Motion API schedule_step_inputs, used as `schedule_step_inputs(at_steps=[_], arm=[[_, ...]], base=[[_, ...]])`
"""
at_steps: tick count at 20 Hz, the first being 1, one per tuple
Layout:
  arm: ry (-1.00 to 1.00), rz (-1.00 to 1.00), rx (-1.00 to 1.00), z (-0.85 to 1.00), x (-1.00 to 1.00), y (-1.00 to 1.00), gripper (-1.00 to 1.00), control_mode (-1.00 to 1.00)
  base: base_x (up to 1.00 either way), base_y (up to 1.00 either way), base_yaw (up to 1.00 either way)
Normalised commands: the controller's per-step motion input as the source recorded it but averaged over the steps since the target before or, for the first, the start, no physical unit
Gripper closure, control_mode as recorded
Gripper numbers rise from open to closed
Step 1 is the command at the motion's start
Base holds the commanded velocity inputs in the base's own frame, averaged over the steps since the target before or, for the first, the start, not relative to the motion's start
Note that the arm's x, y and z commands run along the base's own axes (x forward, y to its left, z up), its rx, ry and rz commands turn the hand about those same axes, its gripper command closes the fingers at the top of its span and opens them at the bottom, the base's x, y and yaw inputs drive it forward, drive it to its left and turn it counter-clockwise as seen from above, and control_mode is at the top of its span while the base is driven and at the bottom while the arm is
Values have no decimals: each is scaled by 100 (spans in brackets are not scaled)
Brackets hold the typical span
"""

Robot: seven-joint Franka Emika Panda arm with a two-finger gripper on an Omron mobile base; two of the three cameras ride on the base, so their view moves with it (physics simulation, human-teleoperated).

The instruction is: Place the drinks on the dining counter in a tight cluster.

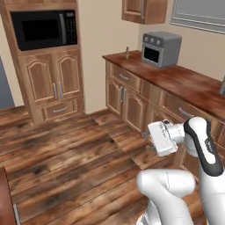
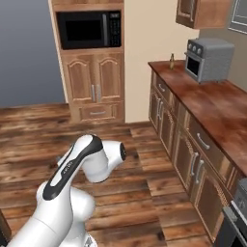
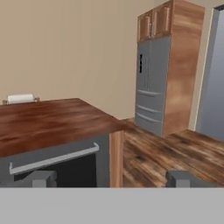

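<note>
End effector (image 3: 111, 179) wide open, dark fingertips (image 3: 40, 178) apart, holding nothing, touching nothing. Slim amber-brown glass bottle (image 1: 127, 53) tiny on far reddish-brown wood counter (image 1: 184, 83); details unclear.

The white arm folded up from its base, elbow raised and forearm bent back level. Ahead of the wrist, the claw (image 3: 111, 179) pointed roughly horizontally, its two dark fingertips (image 3: 41, 178) spread wide apart, holding nothing.
</note>
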Motion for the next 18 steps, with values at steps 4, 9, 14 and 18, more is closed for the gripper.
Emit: schedule_step_inputs(at_steps=[4,9,14,18], arm=[[0,0,0,0,0,0,-100,100],[0,0,0,0,0,0,-100,100],[0,0,0,0,0,0,-100,100],[0,0,0,0,0,0,-100,100]], base=[[93,0,0],[94,0,0],[94,0,0],[94,0,0]])
